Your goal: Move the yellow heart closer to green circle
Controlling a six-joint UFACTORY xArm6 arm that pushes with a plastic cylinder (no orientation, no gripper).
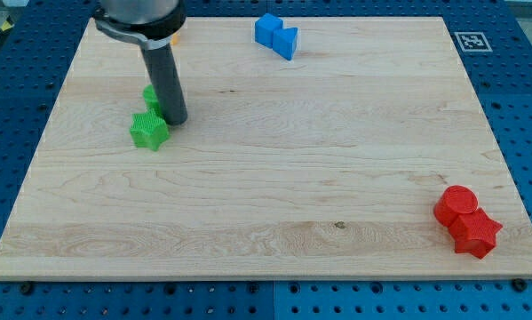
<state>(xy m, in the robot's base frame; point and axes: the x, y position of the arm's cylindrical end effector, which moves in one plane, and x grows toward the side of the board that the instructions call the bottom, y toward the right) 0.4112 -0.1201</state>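
Observation:
My tip (176, 121) rests on the board at the view's upper left. A green star (148, 131) lies just left of the tip, nearly touching it. A second green block (149, 96), likely the green circle, peeks out from behind the rod's left side, just above the star. A small yellow-orange sliver (173, 39) shows at the arm's right edge near the board's top; it may be the yellow heart, mostly hidden behind the arm.
Two blue blocks (275, 36) sit touching at the board's top centre. A red cylinder (456, 204) and a red star-like block (475, 233) sit together at the bottom right corner. The wooden board (274, 178) lies on a blue pegboard table.

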